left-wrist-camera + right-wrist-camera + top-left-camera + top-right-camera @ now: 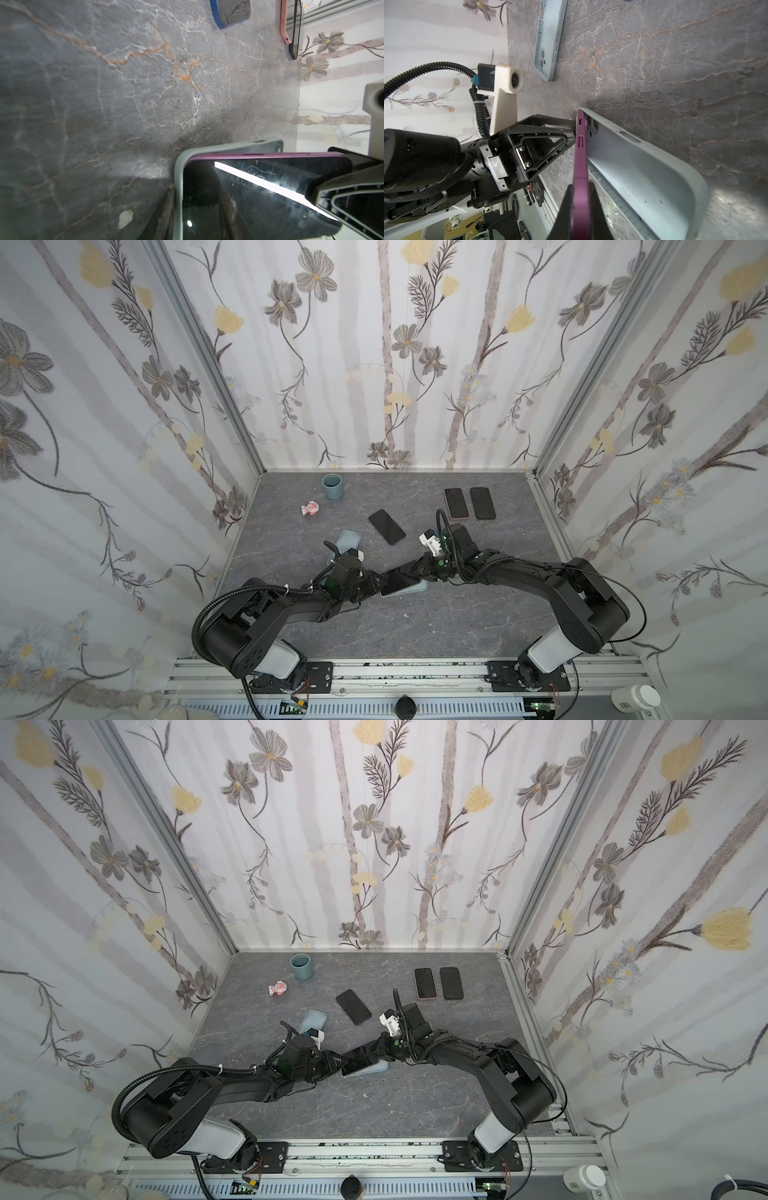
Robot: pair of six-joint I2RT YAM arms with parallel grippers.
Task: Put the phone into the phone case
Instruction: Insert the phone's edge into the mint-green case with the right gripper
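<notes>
A phone [399, 578] with a dark screen and a purple rim [580, 166] tilts up from a pale grey-blue phone case [643, 166] that lies on the table between the arms. The phone's left end sits in the case's corner [178, 166] and its right end is raised. My right gripper [581, 207] is shut on the raised end, a finger on each face. My left gripper [573, 132] straddles the seated end, one finger against the case's outside and the other against the phone. In both top views the grippers [343, 1058] [376, 1046] are at opposite ends of the phone.
A second pale blue case [347, 541] lies behind my left gripper. A black phone [386, 526] lies at centre, and two more phones [456, 504] [483, 503] at the back right. A blue-grey cup [332, 486] and a small pink-and-white object [311, 508] sit at the back left.
</notes>
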